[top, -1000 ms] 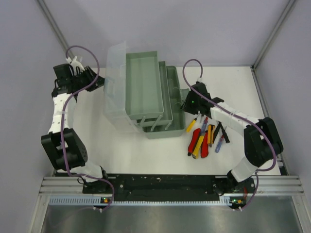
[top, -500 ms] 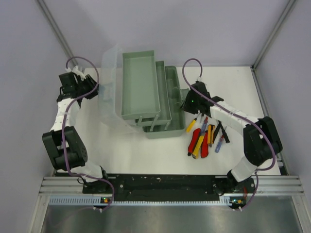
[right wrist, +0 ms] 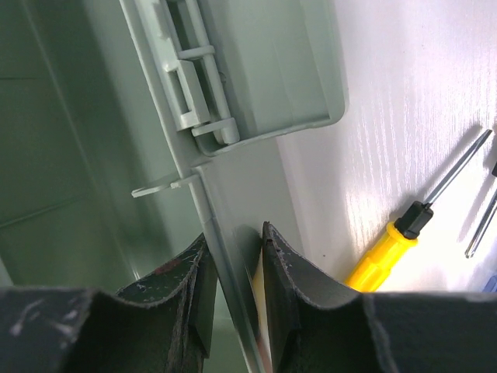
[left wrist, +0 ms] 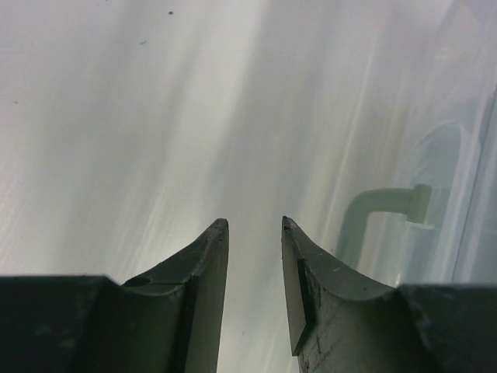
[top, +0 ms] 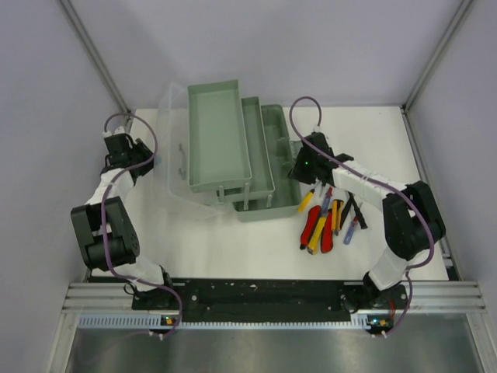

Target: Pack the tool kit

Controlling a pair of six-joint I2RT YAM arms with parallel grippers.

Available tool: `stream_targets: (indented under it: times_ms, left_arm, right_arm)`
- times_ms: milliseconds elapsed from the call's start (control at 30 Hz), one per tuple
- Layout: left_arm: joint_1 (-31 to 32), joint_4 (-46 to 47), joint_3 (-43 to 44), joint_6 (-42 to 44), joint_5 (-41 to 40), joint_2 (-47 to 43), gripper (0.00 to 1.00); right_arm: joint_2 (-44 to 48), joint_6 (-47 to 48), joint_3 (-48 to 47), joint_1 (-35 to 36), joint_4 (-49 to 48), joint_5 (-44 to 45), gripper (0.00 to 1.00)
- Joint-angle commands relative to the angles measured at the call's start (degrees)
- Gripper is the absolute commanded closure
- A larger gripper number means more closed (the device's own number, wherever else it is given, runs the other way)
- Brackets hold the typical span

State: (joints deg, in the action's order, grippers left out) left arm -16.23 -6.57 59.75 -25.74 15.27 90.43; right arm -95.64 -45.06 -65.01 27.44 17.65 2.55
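Observation:
The green toolbox [top: 281, 148] stands open, its two fold-out trays [top: 219, 136] swung out to the left and the clear lid [top: 174, 159] leaning out beyond them. My right gripper [top: 297, 168] is partly open around the box's right wall [right wrist: 233, 194], one finger inside and one outside [right wrist: 233, 233]. My left gripper [top: 149, 161] is open and empty [left wrist: 252, 225] just left of the clear lid [left wrist: 466, 155], not touching it. The box's green handle [left wrist: 380, 206] shows through the lid. The loose tools [top: 328, 217] lie on the table right of the box.
The tools include red-handled pliers [top: 314, 230], a yellow screwdriver [top: 307, 200] that is also in the right wrist view [right wrist: 388, 242], and several smaller drivers [top: 351, 217]. The white table [top: 233, 249] ends at the enclosure walls on the left and right.
The trays and clear lid have swung further left and opened wider. My left gripper has drawn back toward the near left, away from the lid. My right gripper has stayed on the box wall.

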Motion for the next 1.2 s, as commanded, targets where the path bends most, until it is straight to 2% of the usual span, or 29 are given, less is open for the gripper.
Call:
stream_targets:
  times_ms: [0,267,400,833,1067,1167]
  left_arm:
    - [0.4,5.8,-1.3,-1.4,-3.5,1.2,0.62]
    - [0.3,3.1,-0.9,-2.3,-10.9,2.6,0.64]
    - [0.3,0.2,-0.3,-4.2,-18.5,2.8,0.68]
    - [0.3,-0.8,0.9,-4.0,-19.5,2.9,0.71]
    - [0.3,-12.2,8.2,-6.5,-28.0,1.5,0.71]
    - [0.3,-16.4,11.7,-6.4,-29.3,-0.3,0.66]
  right_arm:
    - [-0.8,-0.6,-2.5,-0.7,0.0,-0.2,0.71]
    - [-1.9,-0.8,-3.0,-0.6,0.0,-0.8,0.71]
    - [-2.1,-1.2,-2.9,-0.8,0.0,-1.1,0.71]
    - [-2.5,-1.6,-3.1,-0.7,-0.2,-1.7,0.71]
    - [-0.6,2.5,-6.8,-0.8,1.7,-1.4,0.70]
    - [1.1,5.5,-10.9,-0.8,5.5,0.3,0.68]
